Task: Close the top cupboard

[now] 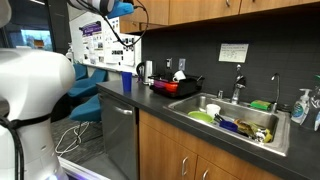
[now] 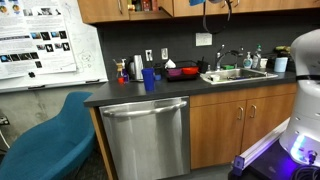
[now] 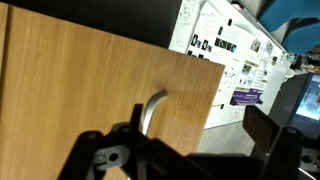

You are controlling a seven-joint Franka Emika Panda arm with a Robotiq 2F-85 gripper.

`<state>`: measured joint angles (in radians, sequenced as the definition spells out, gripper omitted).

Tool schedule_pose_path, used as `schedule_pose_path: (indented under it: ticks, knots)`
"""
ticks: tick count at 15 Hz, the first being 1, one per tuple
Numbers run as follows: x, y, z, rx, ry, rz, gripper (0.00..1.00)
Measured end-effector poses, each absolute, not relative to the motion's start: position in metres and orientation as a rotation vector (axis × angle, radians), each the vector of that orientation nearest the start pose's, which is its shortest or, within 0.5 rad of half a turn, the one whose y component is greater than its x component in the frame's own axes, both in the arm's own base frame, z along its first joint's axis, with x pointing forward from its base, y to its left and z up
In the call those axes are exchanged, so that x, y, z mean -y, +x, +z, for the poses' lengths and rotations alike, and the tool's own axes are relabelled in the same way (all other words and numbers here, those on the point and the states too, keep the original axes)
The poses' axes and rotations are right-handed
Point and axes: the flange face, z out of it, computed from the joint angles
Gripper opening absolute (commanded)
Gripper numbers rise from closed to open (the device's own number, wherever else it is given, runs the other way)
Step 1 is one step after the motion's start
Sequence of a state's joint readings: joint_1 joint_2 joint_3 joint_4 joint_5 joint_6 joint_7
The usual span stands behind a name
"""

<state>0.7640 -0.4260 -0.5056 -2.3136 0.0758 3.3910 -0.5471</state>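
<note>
1. A blue chair (image 2: 50, 130) is standing at the far left in an exterior view, under a white poster board (image 2: 45, 45) hanging on the wall.
2. The top cupboard (image 3: 80, 90) is hanging at the end of the wall row, just beside that board and above the dark desk (image 2: 130, 96). In the wrist view its flat brown door is filling the left of the frame, with a curved metal handle (image 3: 152, 108) near the door's edge. How far the door is standing open cannot be told.
3. The hand (image 3: 190, 150) is hovering close in front of that door, its dark fingers (image 3: 105, 155) spreading wide apart and gripping nothing. The handle is showing above the gap between them.
4. A stainless dishwasher (image 2: 145, 135) is sitting under the desk, with a blue cup (image 2: 148, 78) standing on the top above it.
5. A red bowl (image 2: 185, 71) is resting further along, near a sink (image 2: 235, 74) with a tap rising behind it.
6. The robot's white body (image 2: 300, 100) is filling the far right.
</note>
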Motion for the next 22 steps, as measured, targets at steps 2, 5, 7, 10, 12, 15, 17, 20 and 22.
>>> schedule_pose_path:
  ticks: [2, 5, 7, 10, 12, 15, 17, 20, 22]
  knots:
    - [-0.066, 0.472, 0.662, 0.673, -2.242, -2.075, 1.0]
    - [-0.064, 0.477, 0.662, 0.686, -2.245, -2.087, 1.0]
    - [-0.059, 0.48, 0.662, 0.687, -2.247, -2.097, 1.0]
    - [-0.055, 0.487, 0.663, 0.681, -2.256, -2.105, 1.0]
    - [-0.058, 0.493, 0.662, 0.688, -2.262, -2.104, 1.0]
    - [-0.07, 0.501, 0.658, 0.718, -2.268, -2.095, 1.0]
    - [-0.077, 0.506, 0.656, 0.738, -2.272, -2.092, 1.0]
    - [-0.085, 0.513, 0.653, 0.759, -2.278, -2.09, 1.0]
    - [-0.09, 0.517, 0.652, 0.772, -2.282, -2.089, 1.0]
